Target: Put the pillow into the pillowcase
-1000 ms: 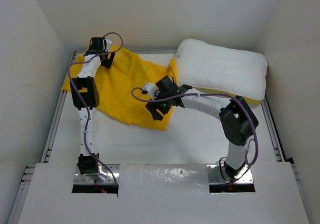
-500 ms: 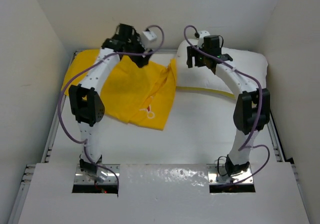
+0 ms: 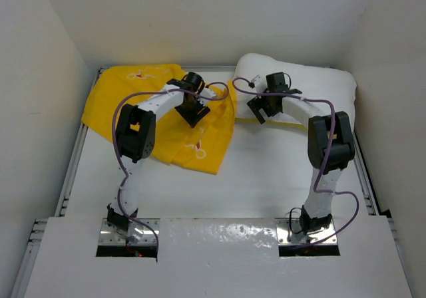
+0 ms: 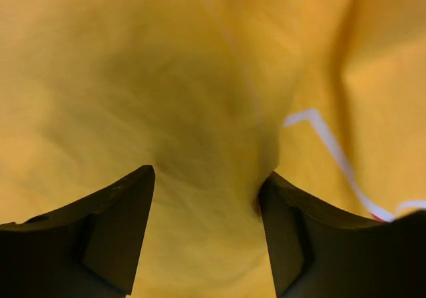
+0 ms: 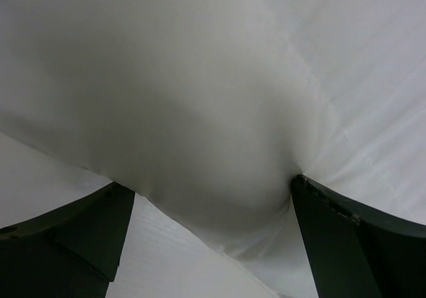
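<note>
Left gripper (image 3: 193, 112) spread over the bunched yellow pillowcase (image 3: 133, 88) at the far left of the table (image 3: 266, 171) — a fold between its fingers (image 4: 113, 231), seemingly unpinched, right gripper (image 3: 261, 110) released wide — straddling the near edge of the white pillow (image 3: 313, 85) at far right.

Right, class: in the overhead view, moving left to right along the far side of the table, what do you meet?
pillowcase → left gripper → right gripper → pillow
</note>
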Available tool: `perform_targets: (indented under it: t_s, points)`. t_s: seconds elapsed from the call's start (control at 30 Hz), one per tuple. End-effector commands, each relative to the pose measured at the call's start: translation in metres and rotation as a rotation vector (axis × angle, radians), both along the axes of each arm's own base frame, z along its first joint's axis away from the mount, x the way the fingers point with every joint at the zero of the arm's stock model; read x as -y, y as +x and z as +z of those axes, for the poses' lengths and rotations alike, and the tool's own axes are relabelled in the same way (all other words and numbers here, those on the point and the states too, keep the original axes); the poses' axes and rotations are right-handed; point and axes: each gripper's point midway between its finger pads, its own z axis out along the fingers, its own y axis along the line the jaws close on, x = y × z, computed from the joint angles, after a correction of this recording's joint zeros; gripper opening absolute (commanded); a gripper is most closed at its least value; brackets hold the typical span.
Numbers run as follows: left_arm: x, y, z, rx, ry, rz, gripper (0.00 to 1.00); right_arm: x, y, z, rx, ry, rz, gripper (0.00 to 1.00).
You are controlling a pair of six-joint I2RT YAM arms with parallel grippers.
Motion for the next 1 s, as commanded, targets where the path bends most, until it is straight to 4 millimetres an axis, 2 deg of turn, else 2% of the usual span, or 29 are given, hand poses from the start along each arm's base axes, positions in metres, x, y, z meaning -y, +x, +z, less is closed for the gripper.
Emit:
perform_targets:
  t_s: [0.0,0.03,0.07,0.1,0.13,0.17,0.2,0.23,0.27,0.33,0.4,0.43,0.5,0.53,0.63,0.67,0.7,0.73,0.77,0.8,0.83,0.87,0.9,0.93,0.97]
  points:
    - [-0.008,0.019,0.021,0.125,0.038,0.101,0.56,0.01,0.02,0.007,0.077,-0.047,-0.026,0.99]
    - [-0.008,0.016,0.019,0.115,0.032,0.104,0.43,0.013,0.022,0.005,0.08,-0.062,-0.042,0.97]
    - [-0.006,0.014,0.021,0.114,0.019,0.107,0.36,0.014,0.024,0.0,0.079,-0.067,-0.049,0.94]
    - [-0.005,0.013,0.021,0.109,0.015,0.107,0.3,0.014,0.024,-0.003,0.074,-0.07,-0.049,0.88]
    - [-0.006,0.009,0.02,0.097,0.015,0.103,0.19,0.016,0.024,-0.006,0.07,-0.075,-0.057,0.78]
    - [-0.006,0.008,0.021,0.094,0.013,0.105,0.12,0.019,0.024,-0.007,0.068,-0.085,-0.073,0.53]
    - [-0.007,0.007,0.025,0.099,0.009,0.106,0.07,0.02,0.024,-0.011,0.062,-0.093,-0.078,0.41]
    - [-0.006,0.007,0.028,0.1,0.008,0.105,0.0,0.021,0.023,-0.012,0.062,-0.096,-0.078,0.21]
    - [-0.007,0.008,0.034,0.112,0.007,0.113,0.0,0.025,0.024,-0.011,0.072,-0.111,-0.097,0.0]
    - [-0.005,0.014,0.052,0.13,-0.01,0.119,0.0,0.028,0.027,-0.002,0.096,-0.117,-0.121,0.0]
    - [-0.006,0.018,0.07,0.144,-0.028,0.115,0.02,0.035,0.031,0.015,0.138,-0.138,-0.158,0.0]
    - [-0.002,0.02,0.083,0.145,-0.059,0.097,0.06,0.04,0.036,0.037,0.186,-0.126,-0.184,0.0]
    - [-0.007,0.021,0.091,0.155,-0.052,0.092,0.06,0.046,0.04,0.065,0.25,-0.113,-0.218,0.0]
    - [-0.01,0.02,0.088,0.153,-0.038,0.087,0.02,0.047,0.044,0.095,0.32,-0.082,-0.242,0.0]
    - [-0.022,0.02,0.078,0.14,-0.012,0.097,0.0,0.045,0.043,0.143,0.409,-0.015,-0.262,0.0]
    - [-0.024,0.021,0.077,0.139,-0.018,0.106,0.0,0.042,0.037,0.17,0.451,0.02,-0.263,0.0]
    - [-0.022,0.026,0.079,0.152,-0.039,0.113,0.0,0.039,0.033,0.185,0.473,0.051,-0.256,0.0]
    - [-0.021,0.028,0.08,0.152,-0.07,0.127,0.0,0.036,0.018,0.206,0.488,0.091,-0.255,0.0]
    - [-0.019,0.033,0.083,0.161,-0.091,0.132,0.0,0.032,0.009,0.215,0.49,0.119,-0.237,0.0]
    - [-0.016,0.038,0.089,0.175,-0.114,0.131,0.0,0.027,-0.005,0.21,0.464,0.14,-0.207,0.0]
    - [-0.011,0.039,0.09,0.168,-0.145,0.126,0.0,0.011,-0.019,0.209,0.441,0.185,-0.13,0.0]
    - [-0.008,0.041,0.087,0.161,-0.155,0.122,0.0,0.004,-0.039,0.23,0.484,0.212,-0.081,0.0]
    - [-0.005,0.046,0.094,0.17,-0.177,0.122,0.0,-0.014,-0.059,0.213,0.437,0.213,0.001,0.0]
    - [-0.004,0.049,0.09,0.163,-0.178,0.122,0.0,-0.026,-0.073,0.211,0.424,0.226,0.051,0.0]
    - [-0.005,0.051,0.091,0.165,-0.182,0.124,0.0,-0.035,-0.091,0.22,0.432,0.243,0.107,0.0]
